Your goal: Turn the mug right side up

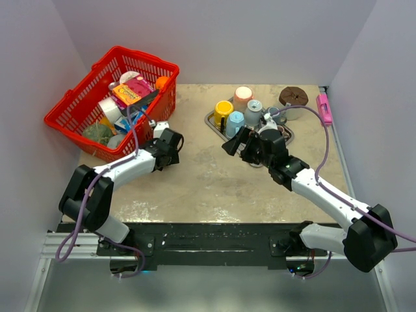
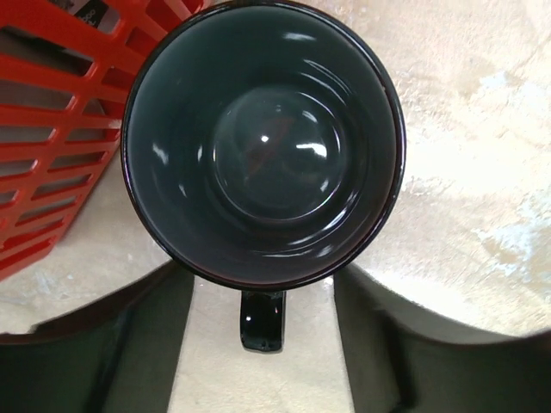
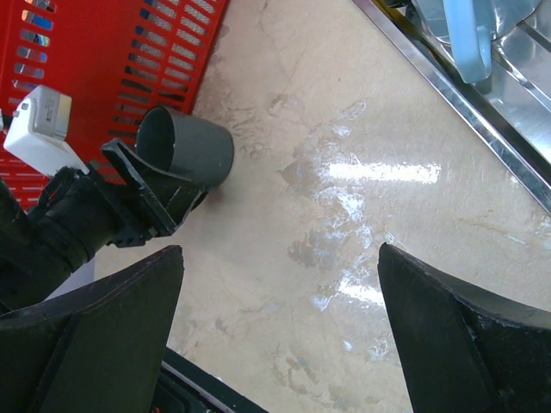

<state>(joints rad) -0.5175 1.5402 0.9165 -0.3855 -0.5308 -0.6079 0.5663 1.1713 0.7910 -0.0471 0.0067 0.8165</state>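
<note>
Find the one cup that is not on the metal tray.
The dark mug beside the red basket. The yellow cup, pink cup and blue cups all stand on the tray; it alone is off it.

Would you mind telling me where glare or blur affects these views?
Left wrist: small highlights glint inside the mug, and the near fingers look soft. Right wrist: a bright streak of glare on the table. Top external: evenly lit and sharp.

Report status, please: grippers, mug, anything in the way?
Left gripper open over mug, fingers clear of handle. Right gripper open, empty. Mug mouth up on table. Basket close beside it.
</note>
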